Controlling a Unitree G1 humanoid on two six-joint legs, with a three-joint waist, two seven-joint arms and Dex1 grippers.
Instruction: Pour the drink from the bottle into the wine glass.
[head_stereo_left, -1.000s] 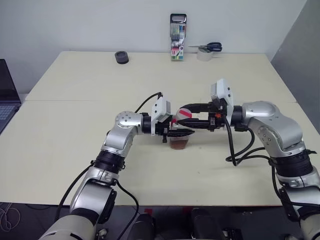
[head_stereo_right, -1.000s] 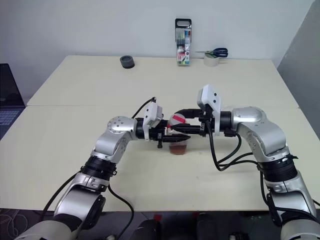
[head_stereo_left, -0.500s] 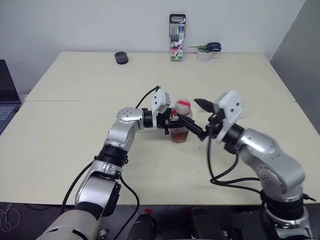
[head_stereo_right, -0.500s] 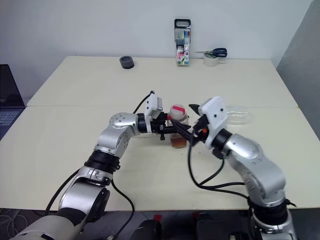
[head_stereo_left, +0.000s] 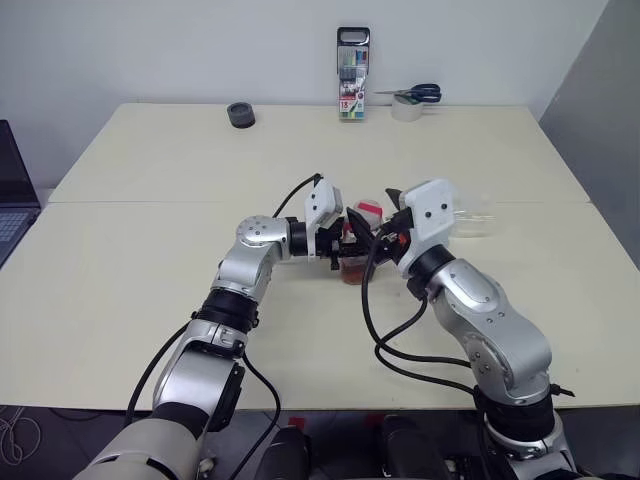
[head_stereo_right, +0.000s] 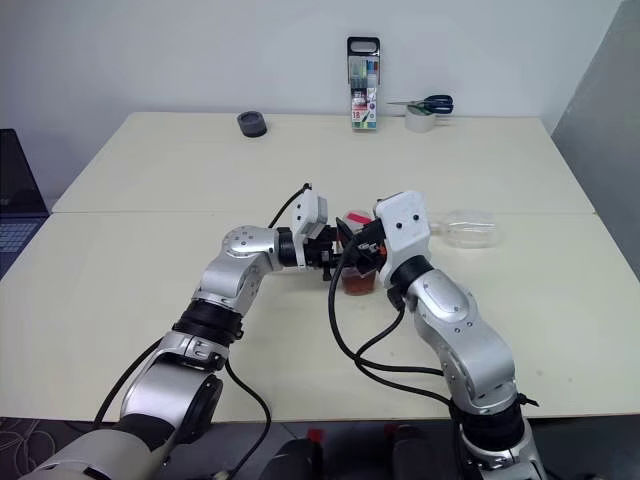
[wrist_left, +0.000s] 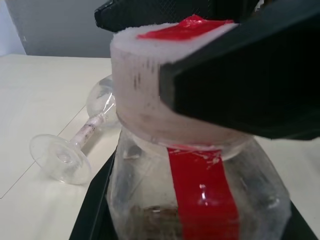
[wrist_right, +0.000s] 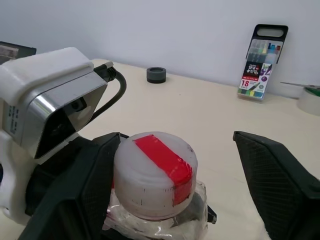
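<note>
Small clear plastic bottle (head_stereo_left: 356, 252) w/ red-and-white label strip & white screw cap (wrist_right: 155, 175) bearing a red strip stands upright near mid-table, reddish-brown drink (head_stereo_left: 354, 272) low in it. Left gripper (head_stereo_left: 345, 248) is clamped on the bottle body from the robot's left side, fingers level. Right gripper (wrist_right: 175, 185) is unclenched: its two black fingers (wrist_right: 277, 185) straddle the cap, one on each side, w/ a clear gap on at least one side, nothing held. Judged step: right closes on the cap to unscrew, so the cap sits between its fingers, bottle's long axis vertical. Clear stemmed wine glass (head_stereo_right: 472, 229) lies on its side on the cream table (head_stereo_left: 150, 160), well apart to the robot's right, nearer the right arm; needs standing up before pouring.
</note>
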